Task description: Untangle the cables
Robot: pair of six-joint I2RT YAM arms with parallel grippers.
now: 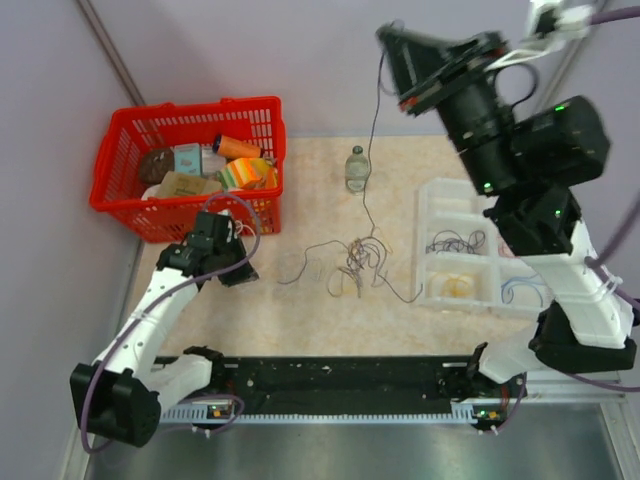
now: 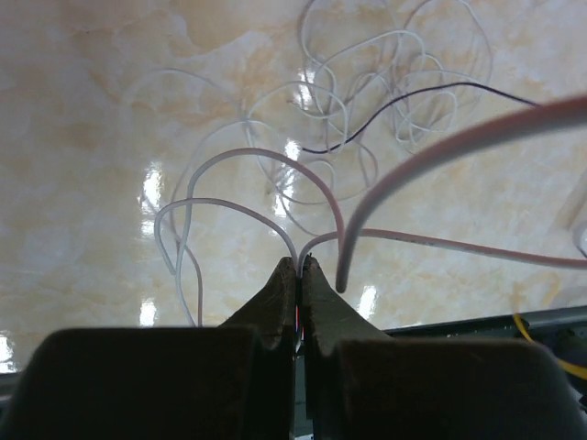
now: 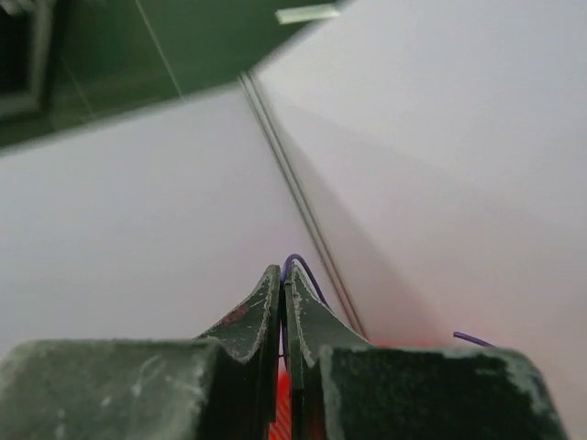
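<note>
The table (image 1: pixel 320 190) is lying close under the left gripper (image 2: pixel 301 268) and far beneath the raised right gripper (image 3: pixel 283 275). A red basket (image 1: pixel 200 108) is sitting just behind the left fingers, and a clear tray (image 1: pixel 432 200) is lying well below the right fingers, holding a few loose wires in its compartments. A bottle (image 1: pixel 357 168) is standing between the two grippers, towards the back. The cables (image 1: pixel 358 262) are lying in a loose tangle on the table, to the right of the left fingers. The left fingers are pressing together on a pale strand (image 2: pixel 229 203) that is looping out from their tips. The right fingers are pinching a purple strand (image 3: pixel 295 264), which is hanging down to the tangle.
</note>
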